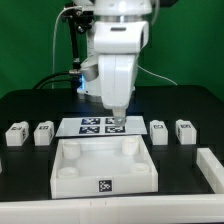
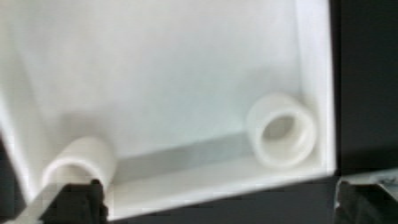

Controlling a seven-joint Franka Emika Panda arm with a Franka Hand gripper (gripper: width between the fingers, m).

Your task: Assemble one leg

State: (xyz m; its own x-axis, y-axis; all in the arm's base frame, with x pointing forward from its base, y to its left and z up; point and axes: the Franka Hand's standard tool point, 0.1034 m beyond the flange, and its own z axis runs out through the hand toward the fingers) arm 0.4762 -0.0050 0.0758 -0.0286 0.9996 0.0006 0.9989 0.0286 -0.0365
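Observation:
Four small white legs with tag markers stand on the black table. Two are at the exterior view's left [image 1: 14,133] [image 1: 44,132] and two at its right [image 1: 158,131] [image 1: 185,130]. The large white square piece [image 1: 104,166] with round corner sockets lies in front. My gripper [image 1: 116,123] hangs over its far edge, apart from every leg. In the wrist view the gripper [image 2: 217,205] is open and empty, with its dark fingertips [image 2: 71,200] wide apart. Below it are the square piece [image 2: 160,80] and a round socket [image 2: 281,130]. No leg shows in the wrist view.
The marker board [image 1: 90,125] lies flat behind the square piece, partly under the gripper. A long white bar [image 1: 211,166] lies at the exterior view's right front. Cables hang behind the arm.

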